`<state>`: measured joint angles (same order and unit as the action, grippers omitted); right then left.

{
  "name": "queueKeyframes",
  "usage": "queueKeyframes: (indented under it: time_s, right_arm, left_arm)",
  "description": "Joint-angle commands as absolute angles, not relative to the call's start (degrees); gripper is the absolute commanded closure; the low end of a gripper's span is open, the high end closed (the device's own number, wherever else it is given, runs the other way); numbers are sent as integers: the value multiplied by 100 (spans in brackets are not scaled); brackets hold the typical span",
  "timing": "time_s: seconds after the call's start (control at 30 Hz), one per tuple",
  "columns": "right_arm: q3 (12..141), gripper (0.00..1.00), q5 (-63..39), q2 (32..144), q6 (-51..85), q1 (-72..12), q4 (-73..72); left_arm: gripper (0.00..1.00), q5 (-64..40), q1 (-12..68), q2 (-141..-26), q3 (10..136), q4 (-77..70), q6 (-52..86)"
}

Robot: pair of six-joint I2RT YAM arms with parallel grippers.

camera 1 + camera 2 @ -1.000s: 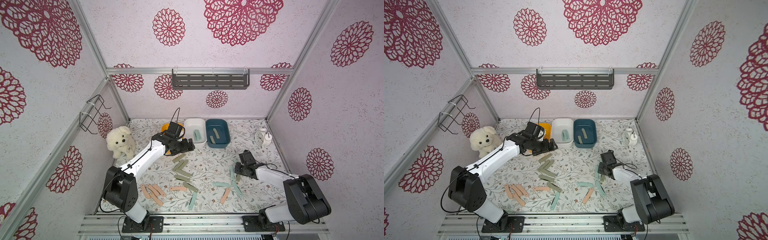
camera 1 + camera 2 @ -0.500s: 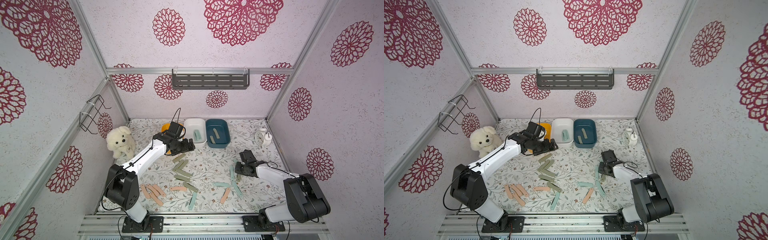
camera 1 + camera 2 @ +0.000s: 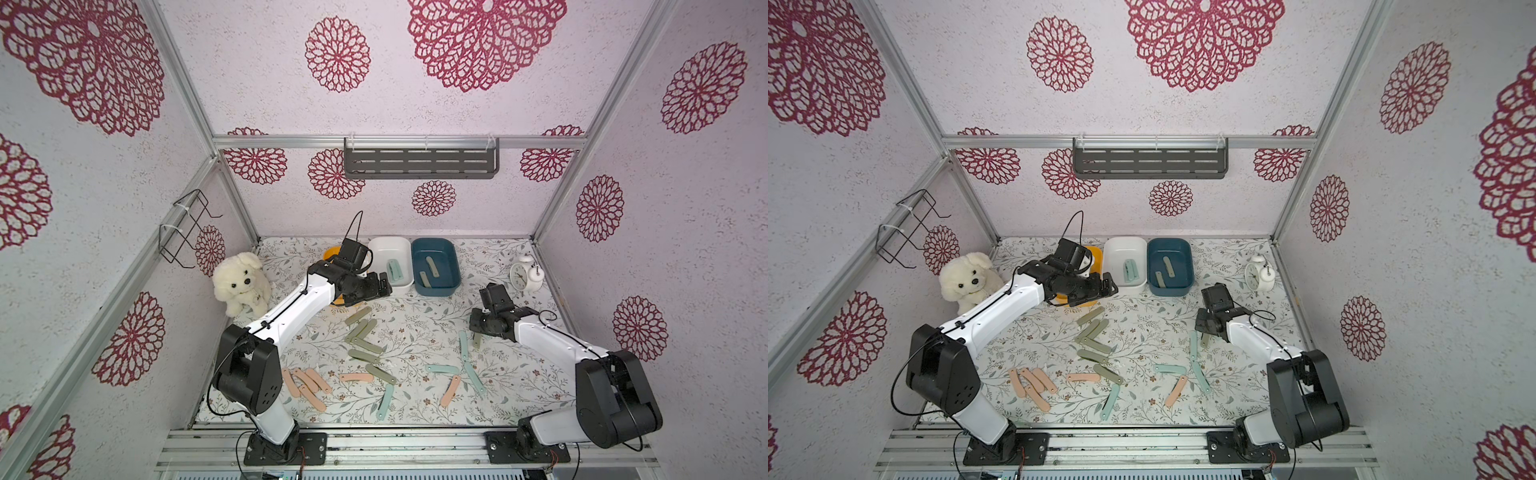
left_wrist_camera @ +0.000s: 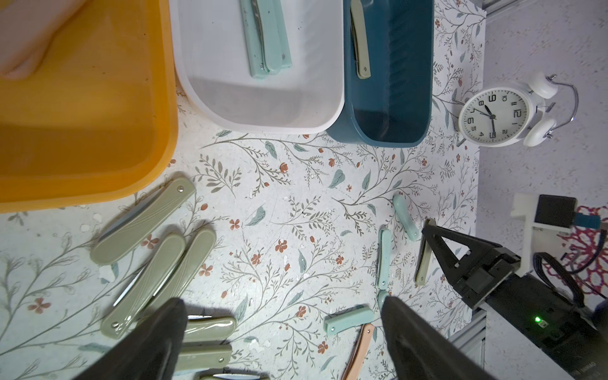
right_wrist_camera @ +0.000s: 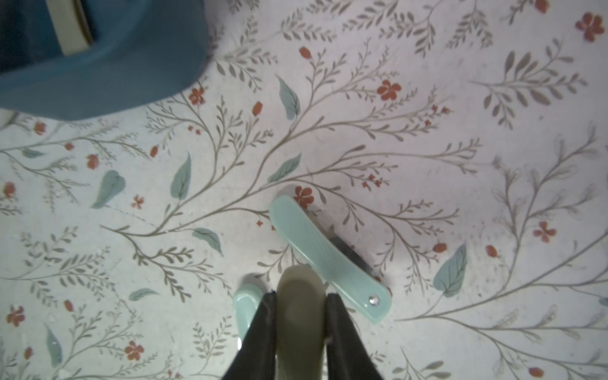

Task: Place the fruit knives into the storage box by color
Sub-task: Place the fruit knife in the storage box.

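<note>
Glossy smooth plastic mint knife (image 5: 329,260); matt plastic yellow bin (image 4: 85,131); fluffy plush dog (image 3: 243,282).

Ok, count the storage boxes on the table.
3, in a row at the back of the table: a yellow box, a white box in the middle, a blue box.

The alarm clock (image 4: 492,113) dial carries numerals 1 to 12 (black on white).

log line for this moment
left gripper: open, empty | right gripper: shut on sage-green knife | white box: mint knives | blue box: sage-green knives
</note>
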<state>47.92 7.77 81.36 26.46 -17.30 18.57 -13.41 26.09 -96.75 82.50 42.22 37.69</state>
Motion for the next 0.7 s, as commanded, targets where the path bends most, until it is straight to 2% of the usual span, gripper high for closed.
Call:
queueKeyframes:
  time_s: [0.0,0.2,0.67]
  right_arm:
    - [5450,88,851,8291,2486,-1754,1863]
    - [6808,89,792,9239,2293,-1828,1777]
    - [10615,88,578,12605,1604,-2063,2012]
  left_arm:
    - [3,-1361,2565,-9785,8478,4225,3742]
    - [3,-1382,2540,-10059,8864,4249,3727]
    - [3,-1511,2295,-10564,9330,4479,3636]
